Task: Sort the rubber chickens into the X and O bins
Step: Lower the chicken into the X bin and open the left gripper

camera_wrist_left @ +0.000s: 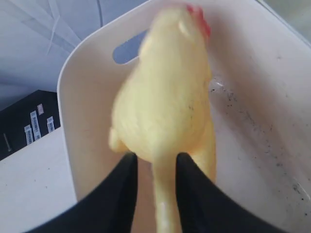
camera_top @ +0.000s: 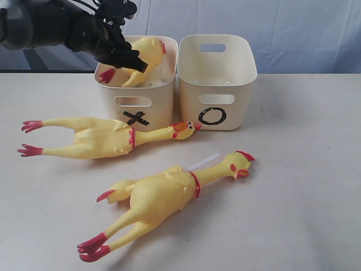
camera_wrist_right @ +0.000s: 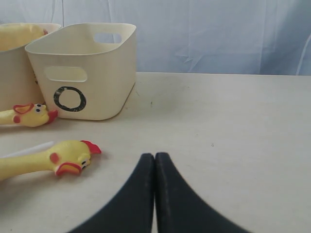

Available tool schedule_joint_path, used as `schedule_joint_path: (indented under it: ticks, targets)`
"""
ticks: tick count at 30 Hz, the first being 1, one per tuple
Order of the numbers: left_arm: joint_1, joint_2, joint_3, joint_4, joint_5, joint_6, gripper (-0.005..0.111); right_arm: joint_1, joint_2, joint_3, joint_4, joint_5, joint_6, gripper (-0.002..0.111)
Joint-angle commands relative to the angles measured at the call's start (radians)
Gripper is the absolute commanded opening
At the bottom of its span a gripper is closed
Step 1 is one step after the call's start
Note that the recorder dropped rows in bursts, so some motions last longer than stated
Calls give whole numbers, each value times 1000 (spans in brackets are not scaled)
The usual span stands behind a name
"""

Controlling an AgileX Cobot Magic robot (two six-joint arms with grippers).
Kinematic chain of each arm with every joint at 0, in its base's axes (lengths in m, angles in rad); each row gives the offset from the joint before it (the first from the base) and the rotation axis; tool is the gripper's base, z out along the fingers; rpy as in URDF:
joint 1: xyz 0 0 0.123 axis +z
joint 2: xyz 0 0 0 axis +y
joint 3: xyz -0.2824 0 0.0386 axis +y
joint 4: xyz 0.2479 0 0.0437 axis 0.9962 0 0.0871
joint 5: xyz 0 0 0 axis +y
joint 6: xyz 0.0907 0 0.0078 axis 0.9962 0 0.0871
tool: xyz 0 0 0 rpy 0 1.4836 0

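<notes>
At the upper left of the exterior view the black left arm [camera_top: 51, 25] reaches over the X bin [camera_top: 110, 110], the left one of two cream tubs standing at the back of the table [camera_top: 304, 169]. The left jaws stand parted on either side of one leg of a rubber chicken [camera_top: 148, 53] that lies inside that bin with its head toward the far wall. In the left wrist view a sliver of bin shows between one finger [camera_wrist_left: 121, 189] and the leg, so the leg is straddled, not pinched.

In front of the X bin a second chicken [camera_top: 96, 138] lies flat across the left and centre of the frame. Its red feet point left and its head lies just before the bin's front corner.

At lower centre a third chicken [camera_top: 158, 195] lies on a slant, feet at lower left and head at upper right, with a white tube [camera_top: 203, 162] beside its neck.

The O bin [camera_top: 237, 107] stands just beside the X bin, right of it.

The right wrist view shows the right jaws clenched tip to tip well above the table, facing bare table to the right of the O bin.
</notes>
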Motion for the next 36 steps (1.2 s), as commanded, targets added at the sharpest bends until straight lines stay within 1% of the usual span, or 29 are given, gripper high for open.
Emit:
schedule_joint_path:
  ticks: [1, 14, 17, 22, 24, 26, 30, 31, 36]
  targets:
    - [3, -5, -9, -9, -21, -8, 35, -6, -6, 3, -5, -9, -1, 0]
    - [1, -11, -22, -23, -18, -10, 35, -6, -6, 3, -5, -9, -1, 0]
    - [1, -24, -44, -54, 3, -10, 35, -6, -6, 3, -5, -9, -1, 0]
    - [1, -70, -49, -54, 6, -8, 35, -6, -6, 3, -5, -9, -1, 0]
    - [1, -93, -49, -60, 27, -8, 32, -6, -6, 3, -5, -9, -1, 0]
    - [1, -114, -49, -62, 54, -8, 26, -6, -6, 3, -5, -9, -1, 0]
    - [1, -160, -49, -62, 120, -6, 2, -6, -6, 3, -5, -9, -1, 0]
    - [1, -172, -49, -62, 135, -3, 0, -6, -6, 3, -5, -9, -1, 0]
    - [1, -218, -49, -77, 208, -1, 0, -6, -6, 3, -5, -9, -1, 0]
